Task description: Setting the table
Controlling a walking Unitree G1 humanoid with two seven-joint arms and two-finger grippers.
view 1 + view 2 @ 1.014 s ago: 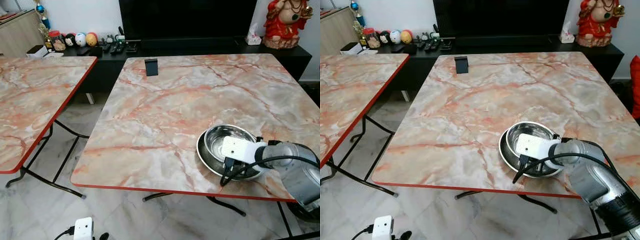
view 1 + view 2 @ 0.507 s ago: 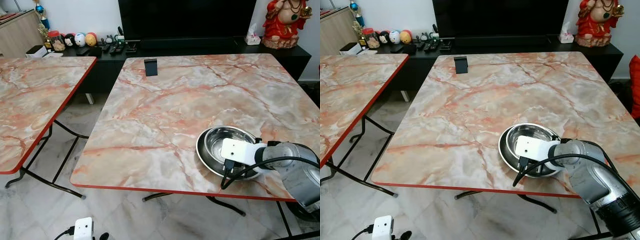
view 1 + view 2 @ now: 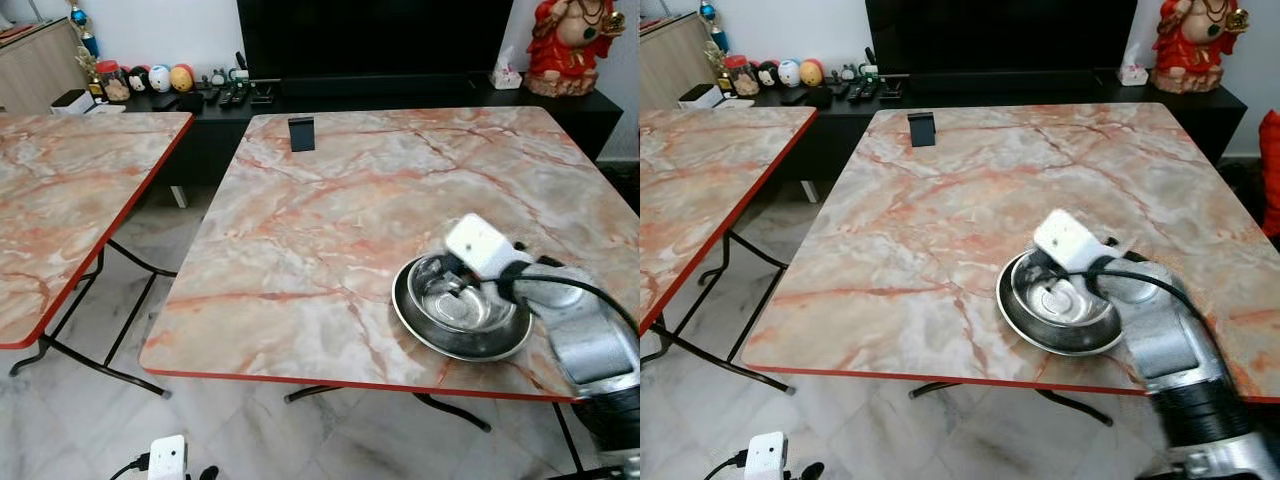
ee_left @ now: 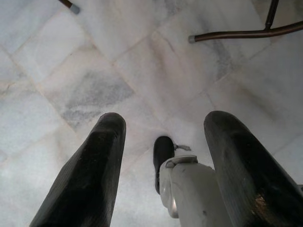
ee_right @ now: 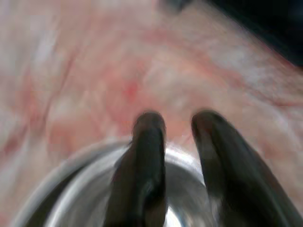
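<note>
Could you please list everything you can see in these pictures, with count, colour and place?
Marble-pattern table: one, pink-grey with red edge, centre.
Second table: one, same pattern, robot's left.
Steel bowl: one, silver, inside the plate.
Steel plate: one, silver, near front edge of the centre table, right side.
Black stand: one, far side of the centre table.
TV: one, black, on the low cabinet behind.
Red figurine: one, cabinet's right end.
Round toys: several, cabinet's left end.
White box: one, on the left gripper.
Right gripper: black fingers slightly apart, over the bowl's far rim.
Left gripper: black fingers open, hanging above the floor.
</note>
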